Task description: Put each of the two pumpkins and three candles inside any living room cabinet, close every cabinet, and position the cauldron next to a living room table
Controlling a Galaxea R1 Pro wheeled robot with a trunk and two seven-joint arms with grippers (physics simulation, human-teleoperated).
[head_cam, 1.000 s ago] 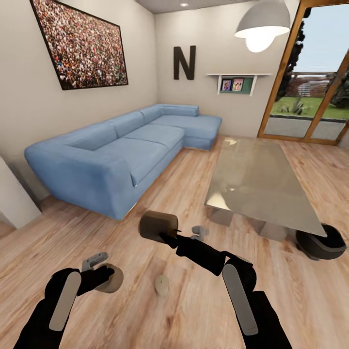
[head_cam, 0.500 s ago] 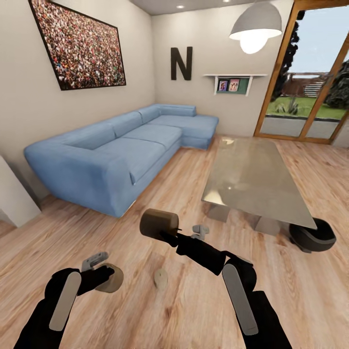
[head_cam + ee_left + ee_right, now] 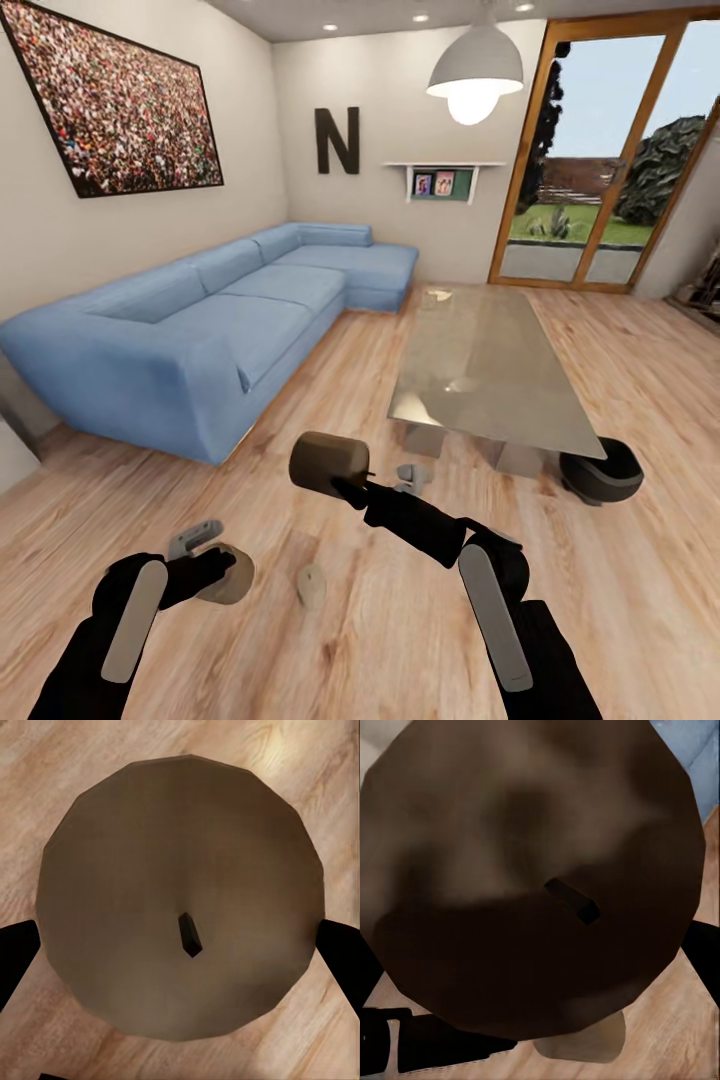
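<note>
A living room with a wooden floor (image 3: 330, 430), seen from the robot's head. At far left, a blue sofa (image 3: 200, 330) runs along the wall.

Low at the left, the left gripper (image 3: 215, 570) holds a candle (image 3: 228, 574) close to the robot's body, a squat grey-brown cylinder. In the left wrist view this candle (image 3: 184, 896) sits end-on between two dark fingers (image 3: 16, 956), one at each side of its round face, so the jaws are spread about as wide as the candle and closed against it. It is probably carried low like this for the drive to the cabinet.

Just to the right, a third candle (image 3: 311, 586) lies loose on the floor between the two arms, not yet collected.

Next, the right gripper (image 3: 350, 490) reaches forward with another candle (image 3: 328, 464) held up above the floor. In the right wrist view that candle (image 3: 529, 870) sits right up against the camera, with dark fingers at its edges, so this gripper too appears clamped on its load.

Further right stands a glass table (image 3: 480, 365). At its near right corner, the black cauldron (image 3: 600, 475) rests on the floor, already just beside the table.
</note>
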